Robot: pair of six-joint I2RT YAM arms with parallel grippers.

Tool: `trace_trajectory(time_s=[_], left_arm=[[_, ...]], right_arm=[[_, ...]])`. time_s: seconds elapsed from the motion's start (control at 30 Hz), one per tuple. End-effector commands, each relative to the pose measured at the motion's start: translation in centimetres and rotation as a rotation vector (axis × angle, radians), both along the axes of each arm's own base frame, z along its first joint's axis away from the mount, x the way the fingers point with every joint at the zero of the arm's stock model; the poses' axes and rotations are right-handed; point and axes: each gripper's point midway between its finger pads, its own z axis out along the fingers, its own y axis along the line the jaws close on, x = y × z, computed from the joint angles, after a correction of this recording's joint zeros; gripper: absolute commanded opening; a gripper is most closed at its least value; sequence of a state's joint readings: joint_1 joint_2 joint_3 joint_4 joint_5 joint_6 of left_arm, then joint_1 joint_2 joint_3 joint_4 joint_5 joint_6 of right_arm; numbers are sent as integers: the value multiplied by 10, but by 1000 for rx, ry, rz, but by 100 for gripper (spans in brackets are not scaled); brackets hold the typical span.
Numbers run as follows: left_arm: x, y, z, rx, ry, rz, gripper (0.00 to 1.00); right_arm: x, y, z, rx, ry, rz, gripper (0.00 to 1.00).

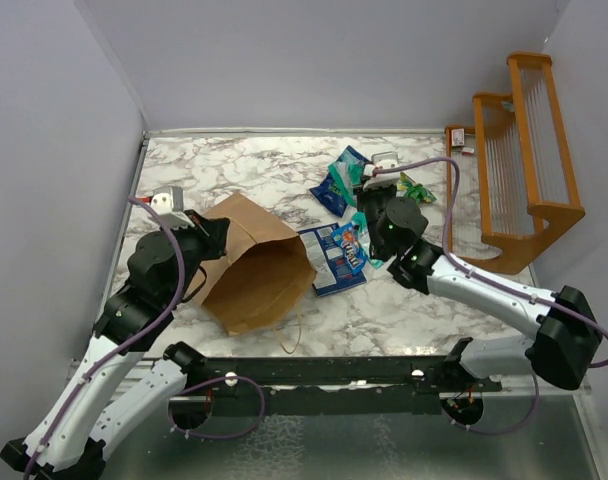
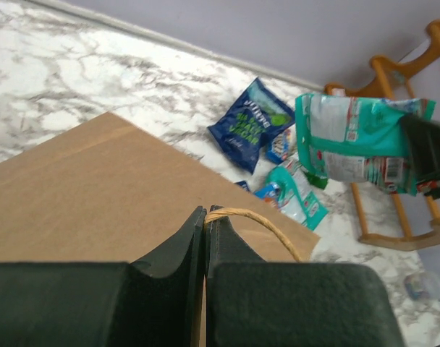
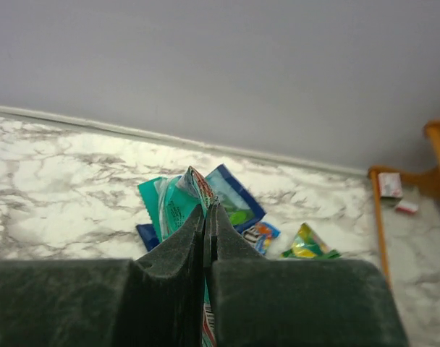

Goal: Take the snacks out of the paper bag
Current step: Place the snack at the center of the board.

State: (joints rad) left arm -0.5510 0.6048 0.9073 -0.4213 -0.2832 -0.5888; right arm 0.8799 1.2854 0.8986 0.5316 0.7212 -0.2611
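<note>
Paper bag (image 1: 249, 260): lies on its side on the marble table (image 1: 274, 165), left of centre, with its open mouth turned toward the near edge. One handle loop (image 1: 294, 335) trails on the table in front of the mouth.
Rack (image 1: 529, 160): orange wood, standing at the far right edge, well apart from the bag.
Left tool (image 2: 205, 215): at the bag's left side, fingers pressed fully together with the bag's twisted handle (image 2: 256, 220) pinched between them. The bag's brown side lies just beyond the tips.
Right tool (image 3: 207, 208): well to the right of the bag, over the loose snacks (image 1: 339, 185). It is clamped tight on a teal packet (image 2: 350, 137), which hangs from it above the table.
Large blue packet (image 1: 334, 257): flat on the table, just beside the right rim of the bag's mouth.
Dark blue packet (image 2: 249, 123): on the table beyond the bag, near the right tool.
Second teal packet (image 2: 296, 196): on the table below the held one.
Green and yellow packet (image 3: 307, 246): smallest, on the table at the right of the cluster, on the rack's side.
</note>
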Motion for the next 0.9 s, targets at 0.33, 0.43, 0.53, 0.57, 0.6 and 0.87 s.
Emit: trace_trajectory(time_s=[0.33, 0.43, 0.53, 0.57, 0.6, 0.87], left_arm=[[-71, 41, -21, -95, 2, 16, 0], [-68, 39, -15, -129, -23, 17, 0], [-58, 28, -8, -140, -44, -11, 0], [-55, 24, -5, -140, -52, -18, 0], [-50, 22, -4, -137, -57, -21, 0], [-10, -41, 12, -109, -109, -226, 0]], right_arm=[[16, 76, -73, 381, 295, 355, 1], [18, 81, -82, 428, 345, 411, 1], [19, 78, -96, 468, 394, 432, 1], [20, 75, -100, 486, 410, 434, 1], [22, 70, -106, 505, 429, 428, 1], [49, 29, -168, 520, 501, 311, 1]])
